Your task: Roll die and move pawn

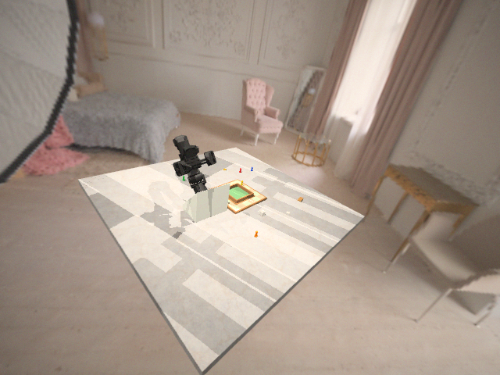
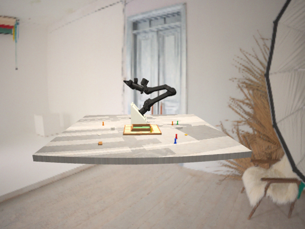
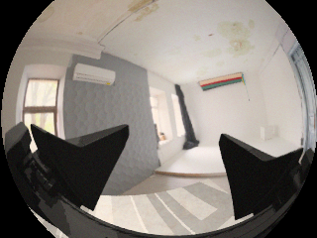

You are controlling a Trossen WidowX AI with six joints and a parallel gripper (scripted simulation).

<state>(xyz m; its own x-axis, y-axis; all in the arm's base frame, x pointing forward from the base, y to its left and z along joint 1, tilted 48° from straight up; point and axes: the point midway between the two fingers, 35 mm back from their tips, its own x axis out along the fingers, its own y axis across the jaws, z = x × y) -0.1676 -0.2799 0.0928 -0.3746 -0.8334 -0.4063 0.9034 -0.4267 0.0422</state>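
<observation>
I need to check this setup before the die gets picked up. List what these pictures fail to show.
- Die pips: the small pale cubes are too small and blurred, top and exterior views.
- Board squares and arrows: too small; the white arm mount hides its near corner in the top view.
- Wrist view: aims at room and ceiling; only the open fingers and a strip of table show.

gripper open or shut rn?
Open. In the wrist view the two fingers stand wide apart with nothing between them; the gripper is raised high above the table.

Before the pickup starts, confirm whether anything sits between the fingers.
No: in the wrist view the two dark fingers stand wide apart with only room and table visible between them.
</observation>
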